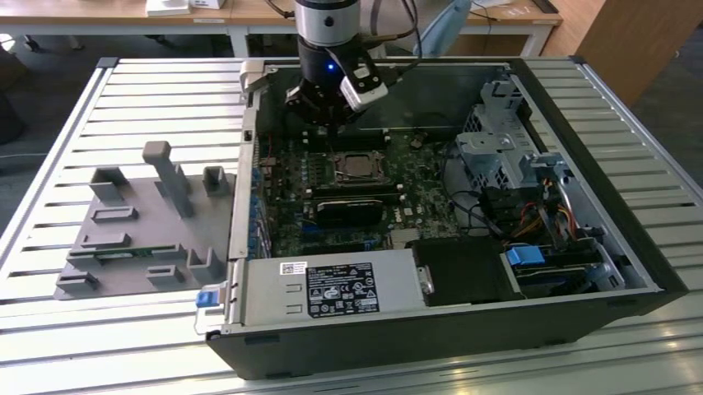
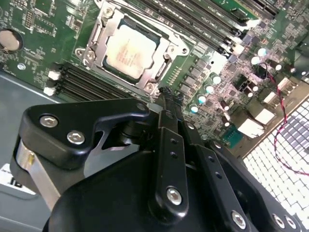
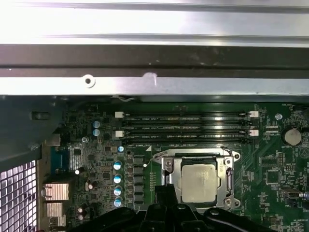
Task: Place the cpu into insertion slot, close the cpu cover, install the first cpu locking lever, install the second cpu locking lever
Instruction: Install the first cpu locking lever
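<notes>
The gripper (image 1: 329, 125) hangs inside the open computer case (image 1: 615, 247), near its far wall. Its black fingers are drawn together to a narrow tip and carry nothing. In the second wrist view that tip (image 2: 166, 99) sits just beside one corner of the insertion slot (image 2: 89, 55); I can't tell if it touches the metal.

The cpu (image 2: 129, 48) lies flat in the slot, its pale silvery-beige top showing through the square cut-out of the cpu cover (image 2: 164, 55). The cover is down over it, a thin bright frame around the chip.

Around the socket the green board is crowded. Long dark memory slots (image 3: 186, 123) run along one side, and a line of small round capacitors with blue tops (image 3: 117, 179) runs along another. A round coin battery (image 3: 292, 136) sits off towards the board's edge.

Further out, a long black block (image 1: 351, 206) lies just on the near side of the socket. A grey power-supply box (image 1: 329, 288) fills the near corner of the case, with a metal drive cage (image 1: 495, 148) on the exterior view's right. The case stands on a slatted metal table (image 1: 110, 107), beside a grey plate of moulded holders (image 1: 143, 222).
</notes>
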Action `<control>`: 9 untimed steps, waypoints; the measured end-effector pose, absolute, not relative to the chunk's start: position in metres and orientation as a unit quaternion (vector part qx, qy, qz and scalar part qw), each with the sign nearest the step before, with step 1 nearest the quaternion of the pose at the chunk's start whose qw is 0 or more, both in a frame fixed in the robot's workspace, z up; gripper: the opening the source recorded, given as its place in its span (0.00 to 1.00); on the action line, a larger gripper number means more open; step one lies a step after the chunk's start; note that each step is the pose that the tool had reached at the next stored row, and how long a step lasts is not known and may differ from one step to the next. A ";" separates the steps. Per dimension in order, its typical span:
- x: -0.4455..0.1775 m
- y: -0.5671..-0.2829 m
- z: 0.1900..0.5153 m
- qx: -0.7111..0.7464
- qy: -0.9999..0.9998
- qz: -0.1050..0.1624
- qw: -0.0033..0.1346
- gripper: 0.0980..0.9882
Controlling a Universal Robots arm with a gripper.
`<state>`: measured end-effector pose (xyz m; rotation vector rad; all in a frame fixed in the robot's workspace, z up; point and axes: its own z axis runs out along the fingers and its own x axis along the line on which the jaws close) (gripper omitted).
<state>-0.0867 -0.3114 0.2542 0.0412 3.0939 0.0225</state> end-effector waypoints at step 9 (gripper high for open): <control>-0.098 -0.311 0.254 0.013 1.000 0.007 0.024 0.01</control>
